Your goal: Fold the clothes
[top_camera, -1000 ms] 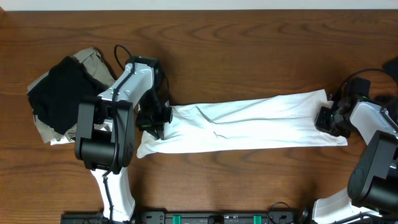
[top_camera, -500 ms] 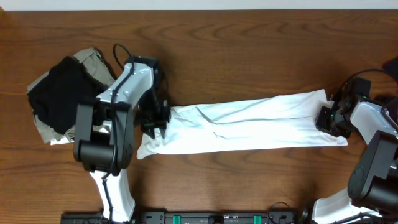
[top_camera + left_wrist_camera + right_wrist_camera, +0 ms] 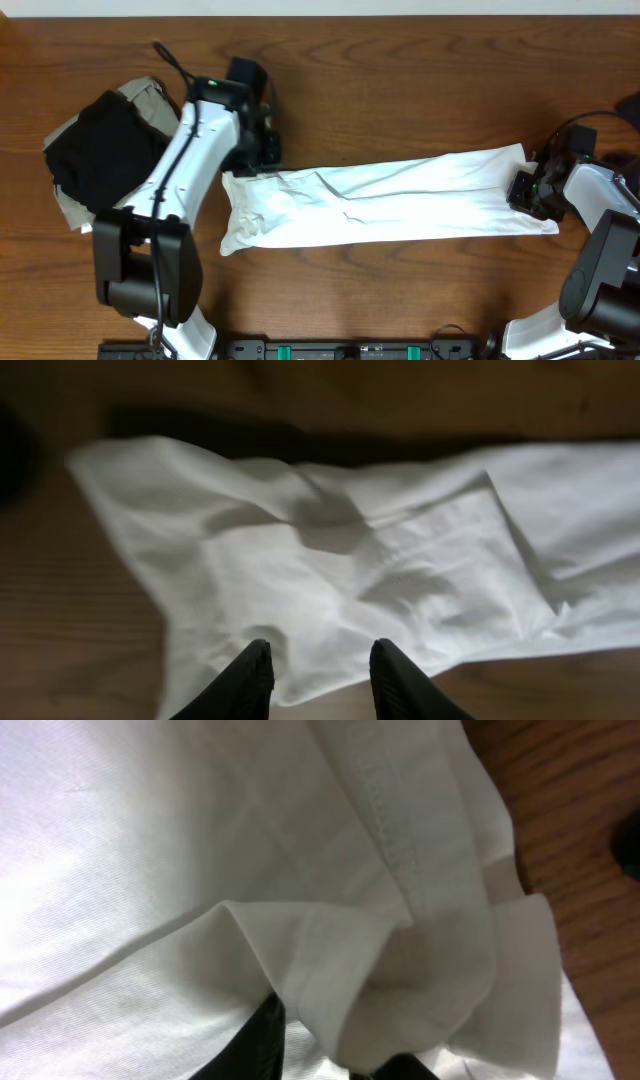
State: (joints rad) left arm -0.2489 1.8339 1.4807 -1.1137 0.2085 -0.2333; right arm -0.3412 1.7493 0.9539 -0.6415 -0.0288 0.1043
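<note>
Long white T-shirt (image 3: 400, 200) strip: right gripper (image 3: 335, 1045) is parted around its hem fold, left gripper (image 3: 318, 665) hangs released above other end. Risk: thin pinch slips, strip skews when pulled.

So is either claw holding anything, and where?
Right claw is slightly open around a bunched fold at one end of the white shirt; left claw is open over the other end, empty.

The left arm (image 3: 188, 150) and the right arm (image 3: 588, 190) share one build: smooth white shells between bulky black cylindrical joints (image 3: 135, 258). A thin black cable (image 3: 168, 62) loops off each wrist, and two small green patches show between the arms' bases. The left gripper (image 3: 316, 678) has matte black, tapering fingers (image 3: 252, 682).
</note>
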